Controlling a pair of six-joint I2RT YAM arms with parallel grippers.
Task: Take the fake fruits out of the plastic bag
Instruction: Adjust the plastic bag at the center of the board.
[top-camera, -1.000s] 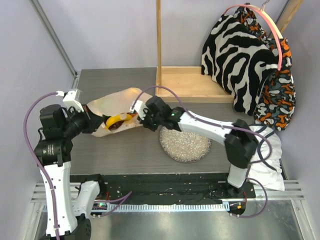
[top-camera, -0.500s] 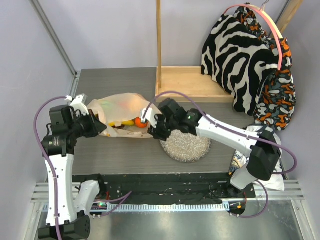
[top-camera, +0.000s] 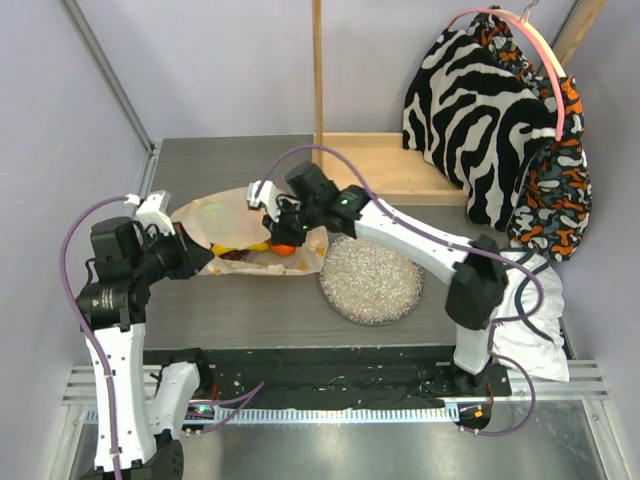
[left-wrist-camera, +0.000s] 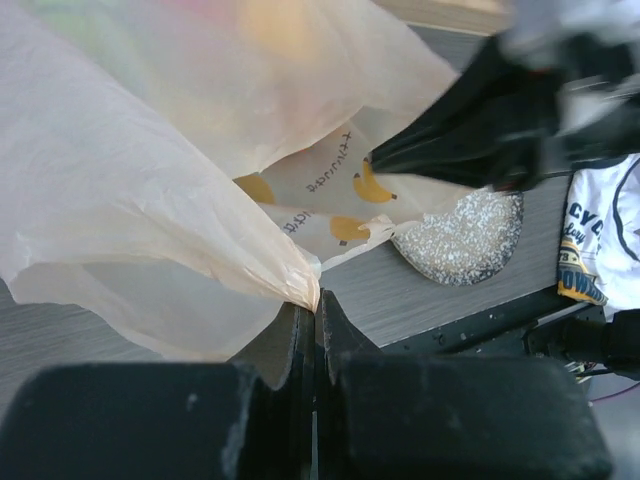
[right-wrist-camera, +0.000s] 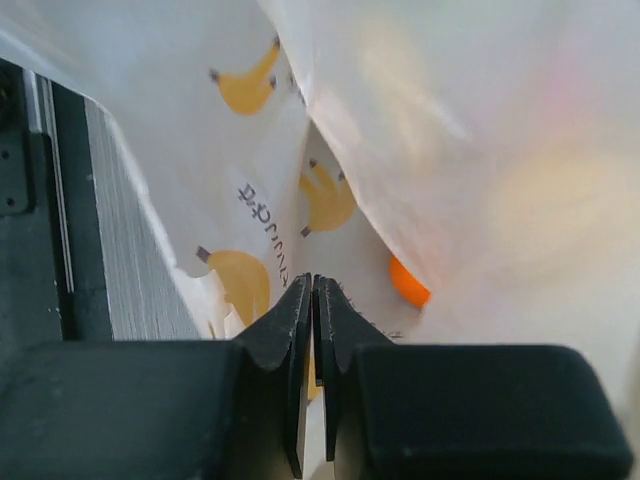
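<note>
the plastic bag (top-camera: 228, 218) lies on the grey table (top-camera: 250, 305), left of centre, with its mouth turned up and towards the front of the table; the bag's right edge lies just beside the speckled plate's rim. the left gripper (left-wrist-camera: 316, 302) sits at the bag's left end, its fingers pressed together on a gathered fold of the thin film, so that side of the bag is pinched and drawn up a little. the right gripper (right-wrist-camera: 313, 285) reaches in over the bag's right half, pointing down at the printed film; its fingers stand together, tips almost touching, and it cannot be told whether any film is caught between them. through the opening some fake fruits show inside the bag: an orange (top-camera: 284, 248) right below the right gripper, a yellow banana (top-camera: 252, 246) beside it, and a dark red fruit (top-camera: 234, 255) further left. all three lie within the bag, none on the plate. behind the table a wooden frame (top-camera: 385, 165) stands, and a zebra-striped cloth (top-camera: 480, 110) hangs to the right.
</note>
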